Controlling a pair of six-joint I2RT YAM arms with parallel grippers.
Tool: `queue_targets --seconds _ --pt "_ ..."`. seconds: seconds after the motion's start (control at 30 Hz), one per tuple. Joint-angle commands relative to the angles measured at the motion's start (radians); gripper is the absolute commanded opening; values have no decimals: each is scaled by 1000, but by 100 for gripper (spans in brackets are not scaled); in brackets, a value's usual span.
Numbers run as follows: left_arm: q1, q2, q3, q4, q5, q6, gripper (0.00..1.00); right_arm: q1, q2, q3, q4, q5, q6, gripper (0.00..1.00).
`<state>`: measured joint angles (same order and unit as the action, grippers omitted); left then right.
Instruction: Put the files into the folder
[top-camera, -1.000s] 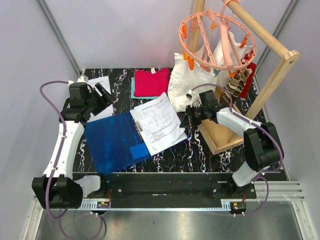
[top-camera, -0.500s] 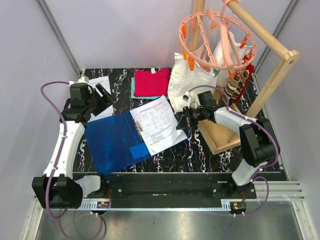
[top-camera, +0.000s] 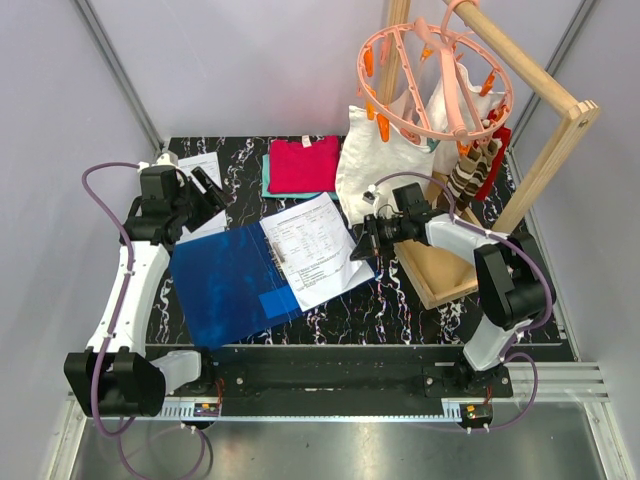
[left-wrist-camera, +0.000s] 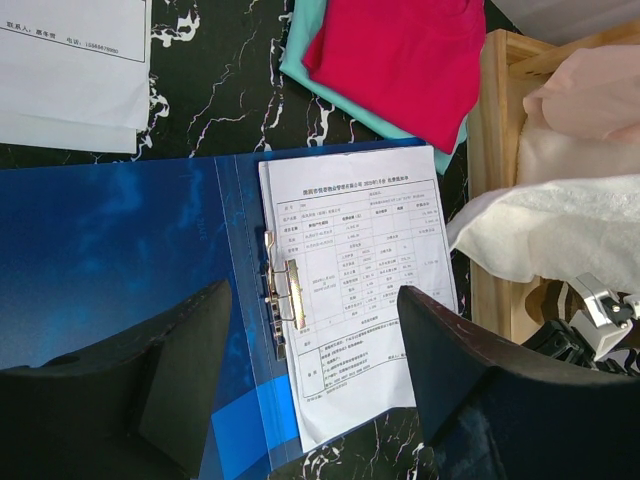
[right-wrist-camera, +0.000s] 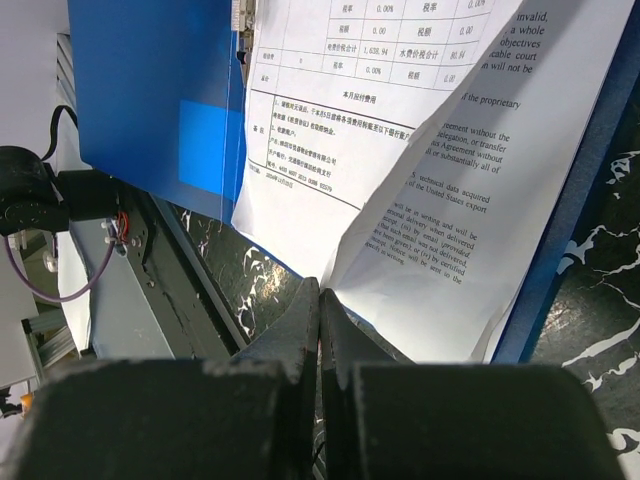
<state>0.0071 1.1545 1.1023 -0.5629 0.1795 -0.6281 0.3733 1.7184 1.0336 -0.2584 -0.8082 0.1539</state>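
Shut tight on the top sheet's edge, the right pincer (right-wrist-camera: 320, 292) holds the files (right-wrist-camera: 350, 100) at its tips over the folder (right-wrist-camera: 150, 80); letting go seems next.

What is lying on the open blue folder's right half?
Printed white sheets, the top one skewed over another, by the metal clip. They hide the folder beneath; how many sheets cannot be told.

Blue folder (top-camera: 225, 285), white files (top-camera: 320, 250) — black, white-veined table (top-camera: 400, 300).
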Motion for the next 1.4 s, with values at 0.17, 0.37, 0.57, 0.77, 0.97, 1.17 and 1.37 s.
queue_targets --seconds 0.17,0.37,0.57,0.77,0.97,1.17,1.37 --pt "-2 -7 -2 57 -5 11 71 29 15 28 31 -25 6 0" --pt "-2 16 -4 57 -2 22 73 30 -22 46 -28 91 42 33" --pt "-2 180 59 26 -29 73 76 137 -181 66 -168 493 151 87" --pt "-2 542 354 -165 -222 208 71 311 -215 132 -287 959 216 100" --pt "-33 815 625 -275 -405 298 66 460 -168 241 -282 1179 276 100" --pt "-45 922 683 -302 -460 326 66 513 -13 450 -262 1183 222 100" --pt "-52 1004 703 -325 -488 332 61 515 23 523 -203 1118 190 100"
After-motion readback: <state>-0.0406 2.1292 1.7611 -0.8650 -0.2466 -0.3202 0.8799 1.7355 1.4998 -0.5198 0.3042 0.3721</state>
